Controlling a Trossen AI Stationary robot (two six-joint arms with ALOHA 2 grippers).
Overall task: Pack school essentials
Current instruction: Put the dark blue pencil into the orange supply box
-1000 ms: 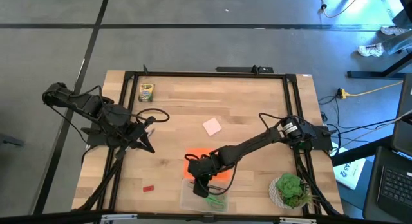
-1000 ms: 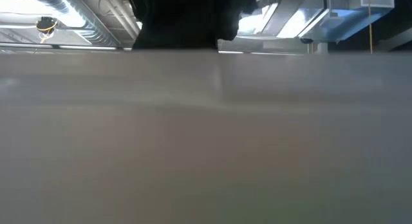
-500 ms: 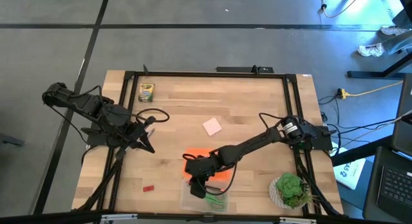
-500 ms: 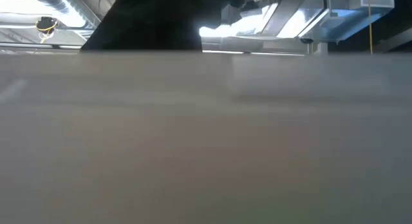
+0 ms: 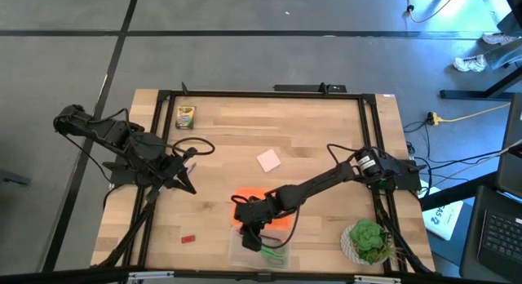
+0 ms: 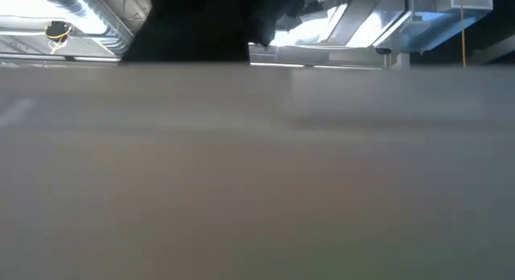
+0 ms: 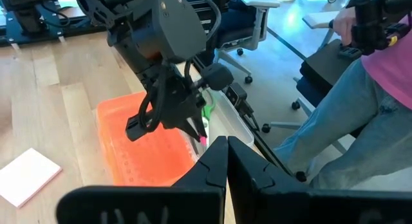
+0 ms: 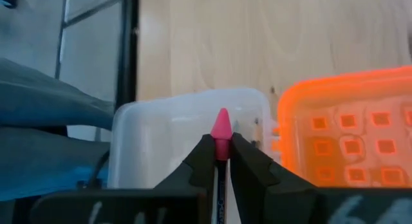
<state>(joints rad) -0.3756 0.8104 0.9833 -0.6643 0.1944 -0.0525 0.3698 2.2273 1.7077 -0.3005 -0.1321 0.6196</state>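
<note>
My right gripper (image 5: 250, 233) hovers above the clear plastic box (image 5: 259, 250) at the table's near edge, shut on a thin pencil with a pink tip (image 8: 221, 129). Green-handled scissors (image 5: 275, 254) lie inside that box. The orange perforated lid (image 5: 269, 204) lies flat just beyond the box. The pink square pad (image 5: 268, 160) lies at mid-table, the yellow-green crayon box (image 5: 186, 116) near the far left corner, and the tiny red block (image 5: 189, 237) near the near edge. My left gripper (image 7: 226, 147) waits at the table's left, shut and holding nothing. My right gripper pinches the pencil (image 8: 221, 147) between its two fingers, just behind the pink tip, which sticks out past the fingertips (image 8: 205, 150). The pencil lies along the fingers. The left wrist view shows the fingers slanting down, the tip (image 7: 203, 140) lifted clear above the box.
A leafy potted plant (image 5: 367, 241) stands at the near right corner. A black frame (image 5: 261, 94) runs round the tabletop. A seated person (image 7: 360, 114) shows beyond the near edge. The low view (image 6: 257, 167) is mostly filled by a blurred grey surface.
My right gripper has shifted a little toward the table's left above the clear box, still shut on the pencil.
</note>
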